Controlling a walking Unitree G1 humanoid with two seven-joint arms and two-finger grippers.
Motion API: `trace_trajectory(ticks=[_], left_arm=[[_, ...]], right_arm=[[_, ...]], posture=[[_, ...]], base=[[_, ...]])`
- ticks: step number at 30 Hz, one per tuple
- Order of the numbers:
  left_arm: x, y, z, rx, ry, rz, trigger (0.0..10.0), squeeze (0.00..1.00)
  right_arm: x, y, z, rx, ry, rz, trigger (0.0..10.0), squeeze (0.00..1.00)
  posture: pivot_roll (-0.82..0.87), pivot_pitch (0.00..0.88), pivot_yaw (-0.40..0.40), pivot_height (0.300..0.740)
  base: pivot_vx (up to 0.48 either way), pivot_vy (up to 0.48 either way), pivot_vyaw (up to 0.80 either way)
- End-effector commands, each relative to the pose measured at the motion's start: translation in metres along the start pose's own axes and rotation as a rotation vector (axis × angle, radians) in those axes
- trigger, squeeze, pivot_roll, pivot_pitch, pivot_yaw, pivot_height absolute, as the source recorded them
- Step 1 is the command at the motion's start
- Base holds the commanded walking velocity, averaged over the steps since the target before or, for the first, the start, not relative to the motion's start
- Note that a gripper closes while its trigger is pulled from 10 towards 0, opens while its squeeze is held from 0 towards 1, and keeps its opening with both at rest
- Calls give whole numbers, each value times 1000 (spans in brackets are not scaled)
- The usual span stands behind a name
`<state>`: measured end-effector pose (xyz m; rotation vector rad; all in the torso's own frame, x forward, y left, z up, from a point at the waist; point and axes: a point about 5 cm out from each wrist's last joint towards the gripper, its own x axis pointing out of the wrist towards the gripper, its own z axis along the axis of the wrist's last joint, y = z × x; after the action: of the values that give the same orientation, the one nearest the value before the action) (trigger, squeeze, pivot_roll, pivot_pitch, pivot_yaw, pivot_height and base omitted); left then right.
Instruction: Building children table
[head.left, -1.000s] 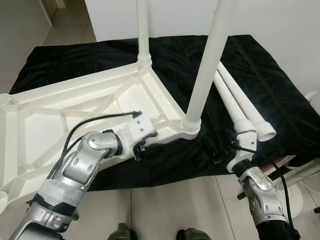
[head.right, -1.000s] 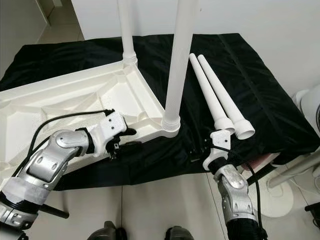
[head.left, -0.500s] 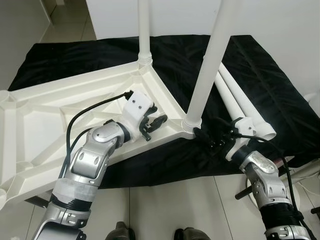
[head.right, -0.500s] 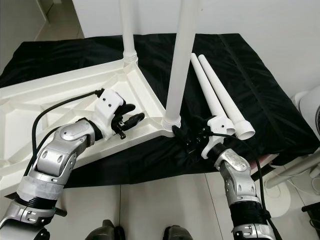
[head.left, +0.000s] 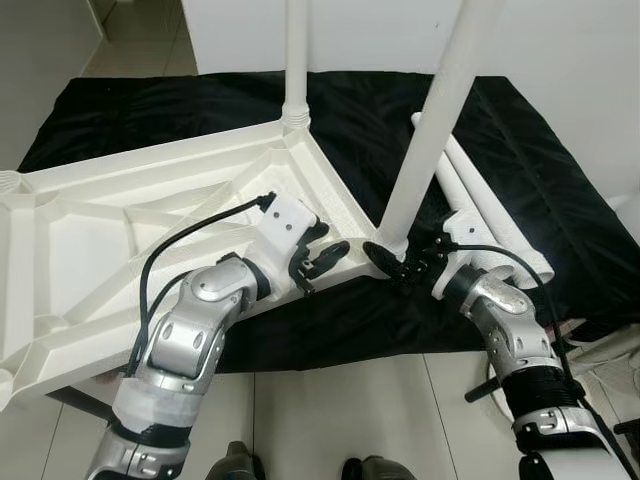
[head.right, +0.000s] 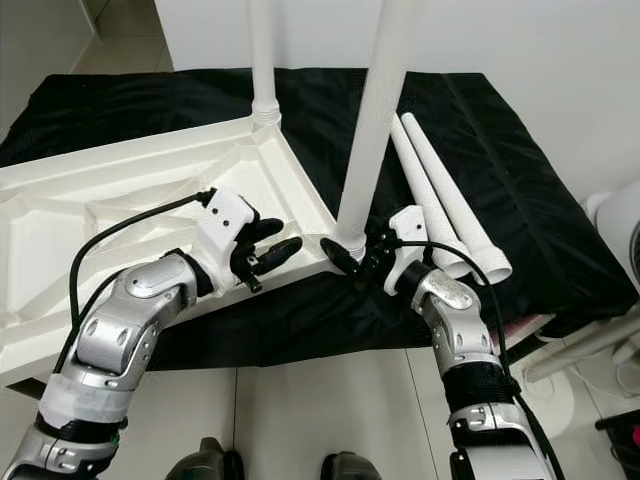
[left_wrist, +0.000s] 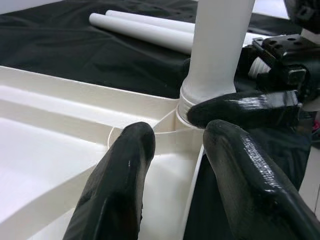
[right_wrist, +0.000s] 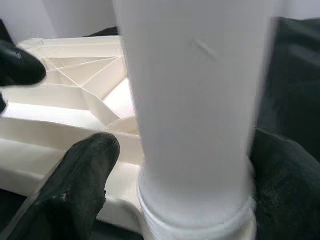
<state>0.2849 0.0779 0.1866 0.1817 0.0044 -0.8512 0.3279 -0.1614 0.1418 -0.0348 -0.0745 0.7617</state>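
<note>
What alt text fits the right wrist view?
A thick white table leg stands screwed into a corner of the upturned white tabletop, with the right claw open around its base, one black finger on each side. Black cloth lies behind.

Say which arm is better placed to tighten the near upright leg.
Right, probably. The right gripper has its fingers either side of the near upright leg at its base; the left gripper is open over the tabletop's rim beside the corner.
</note>
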Motion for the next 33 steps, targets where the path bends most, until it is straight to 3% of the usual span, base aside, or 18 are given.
trace_trajectory(ticks=[1, 8, 14, 21, 22, 25, 26, 28, 29, 33], left_arm=[[0, -3, 0, -4, 3, 19, 10000, 0], [0, -5, 0, 3, 7, 12, 10000, 0], [-2, -19, -8, 0, 34, -51, 10000, 0], [-4, -36, -8, -43, 33, -102, 10000, 0], [-5, -37, -6, -51, 28, -98, 10000, 0], [-5, -37, -6, -53, 27, -96, 10000, 0], [-6, -36, -4, -61, 22, -85, 10000, 0], [-6, -36, -3, -62, 21, -81, 10000, 0], [-6, -36, -3, -61, 19, -76, 10000, 0], [-6, -35, -2, -61, 17, -67, 10000, 0]], right_arm=[[5, 2, 0, -11, 2, 29, 10000, 0], [16, -1, 7, -37, -9, 29, 10000, 0], [24, -11, 21, -87, -35, 28, 10000, 0], [20, -20, 27, -131, -24, 32, 9922, 0], [19, -22, 26, -135, -18, 35, 7569, 0], [19, -23, 26, -135, -17, 36, 7569, 0], [17, -23, 24, -138, -11, 40, 1333, 0], [16, -23, 23, -138, -9, 43, 1333, 0], [16, -24, 22, -139, -7, 42, 0, 0], [15, -24, 20, -138, -3, 39, 0, 0]], posture=[[-23, 54, -24, 740], [-16, 49, -28, 740], [-20, 60, -43, 740], [-20, 61, -42, 740], [-19, 57, -42, 740], [-19, 57, -42, 740], [-19, 54, -43, 740], [-17, 48, -44, 740], [-17, 48, -44, 740], [-15, 45, -43, 740]], base=[[0, 0, 0], [0, 0, 0], [0, 0, 0], [0, 0, 0], [0, 0, 0], [0, 0, 0], [0, 0, 0], [0, 0, 0], [0, 0, 0], [0, 0, 0]])
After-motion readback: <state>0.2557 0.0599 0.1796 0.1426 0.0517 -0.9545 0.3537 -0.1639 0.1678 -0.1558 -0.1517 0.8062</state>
